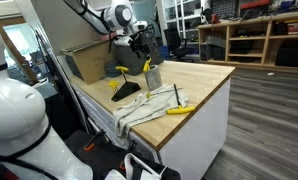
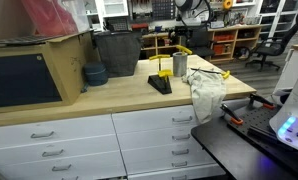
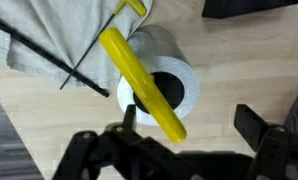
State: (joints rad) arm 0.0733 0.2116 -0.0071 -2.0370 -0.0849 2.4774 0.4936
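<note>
Hovering above the cup (image 3: 194, 95) with the gripper (image 3: 189, 125) spread wide, pinching nothing. Standing on the counter (image 3: 249, 60) against the cloth (image 3: 39, 40), just toward twelve o'clock from the fingertips in the wrist view. The cup holds a yellow handle (image 3: 139, 70), tilted along ten to five o'clock, lower end between the jaws.

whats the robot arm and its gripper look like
The arm is white, built of rounded segments with black bands at the joints. The gripper at its end is all black. In the wrist view the fingers are black, blocky and angular, with linkage-like bars. No markings are readable.
</note>
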